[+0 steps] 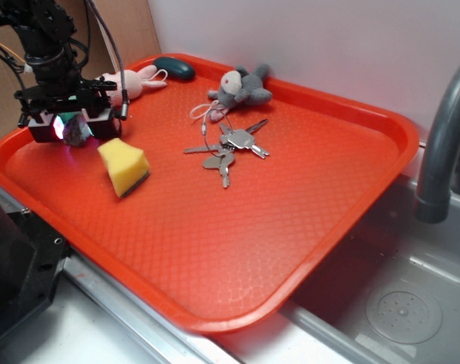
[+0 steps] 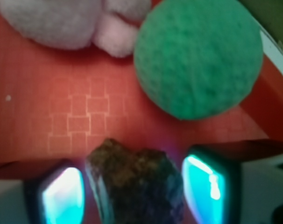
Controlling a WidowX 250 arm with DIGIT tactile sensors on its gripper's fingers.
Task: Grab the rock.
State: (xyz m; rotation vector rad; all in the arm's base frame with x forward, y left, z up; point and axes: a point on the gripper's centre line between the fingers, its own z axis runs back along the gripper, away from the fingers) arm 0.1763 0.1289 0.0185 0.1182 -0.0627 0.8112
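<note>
Wrist view, nearest first: the gripper [image 2: 132,191] has its two lit pads [image 2: 62,196] standing on either side of the rock [image 2: 134,179], which sits between them; the right pad looks to be against the stone, while a thin gap may remain on the left, so whether the pinch is fully made cannot be told from here. The rock is a dark, rough, jagged lump (brown-grey with a bluish cast from the pad lights), evidently rigid and dense for its bulk, not fragile, and its coarse faces should give good friction; its irregular shape, however, could let it twist or pop out if squeezed on a slanting facet, so the flatter opposing flanks across its middle are judged the proper hold. Beyond it lies bare red tray [image 2: 76,116] surface, then the green ball [image 2: 197,58] near the tray's rim and a pink plush toy [image 2: 81,21] farthest off. Exterior view confirms the rock [image 1: 78,133] at the tray's [image 1: 215,250] left edge, under the gripper [image 1: 72,130], just beside a yellow sponge [image 1: 124,167]; keys [image 1: 231,145], a grey plush [image 1: 243,87] and a dark oval object [image 1: 174,67] lie toward the far edge.
</note>
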